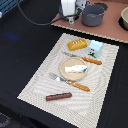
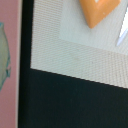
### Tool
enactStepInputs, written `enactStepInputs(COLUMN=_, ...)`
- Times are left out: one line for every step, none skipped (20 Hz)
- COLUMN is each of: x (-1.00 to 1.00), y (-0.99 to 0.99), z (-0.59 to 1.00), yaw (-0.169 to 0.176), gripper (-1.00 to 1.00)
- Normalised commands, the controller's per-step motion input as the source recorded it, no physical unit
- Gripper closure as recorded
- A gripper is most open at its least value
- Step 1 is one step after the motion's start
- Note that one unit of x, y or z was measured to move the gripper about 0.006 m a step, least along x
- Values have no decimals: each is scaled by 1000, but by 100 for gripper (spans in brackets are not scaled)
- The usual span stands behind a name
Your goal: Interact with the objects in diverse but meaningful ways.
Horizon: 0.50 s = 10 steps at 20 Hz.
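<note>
On the striped mat in the exterior view lie a yellow bread block (image 1: 77, 45), a pale blue carton (image 1: 95, 47), a white tube (image 1: 75, 68) on a tan plate (image 1: 65, 74), and a brown sausage stick (image 1: 58, 96). A grey pot (image 1: 93, 15) stands on the pink board (image 1: 112, 30) at the back. My gripper (image 1: 72, 19) hangs above the board's edge next to the pot, far from the mat items; its fingers are pale grey. The wrist view shows an orange-yellow block (image 2: 97, 10) on the mat, and no fingers.
An orange-handled knife (image 1: 90, 60) and fork (image 1: 70, 81) lie beside the plate. A pale bowl (image 1: 124, 19) sits at the exterior view's right edge. A black cable (image 1: 35, 19) runs over the dark table behind the mat. A pale round rim (image 2: 3, 50) shows on the pink surface.
</note>
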Motion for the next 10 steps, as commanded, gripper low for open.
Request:
enactStepInputs(x=697, y=-663, z=83, yaw=-49, gripper=-100)
enactStepInputs(x=717, y=-726, z=160, yaw=-43, gripper=-100)
enactStepInputs(x=694, y=-646, z=103, yaw=-32, gripper=-100)
enactStepInputs(x=686, y=-623, z=117, yaw=-19, gripper=-100)
enactStepInputs(x=740, y=-560, z=143, yaw=0, gripper=-100)
enactStepInputs(x=723, y=-563, z=123, yaw=0, gripper=-100)
enactStepInputs(x=663, y=-546, z=89, yaw=0, gripper=-100)
enactStepInputs(x=631, y=-600, z=149, yaw=10, gripper=-100)
enactStepInputs(x=637, y=-611, z=134, yaw=11, gripper=-100)
enactStepInputs(x=643, y=-597, z=151, yaw=5, gripper=-100)
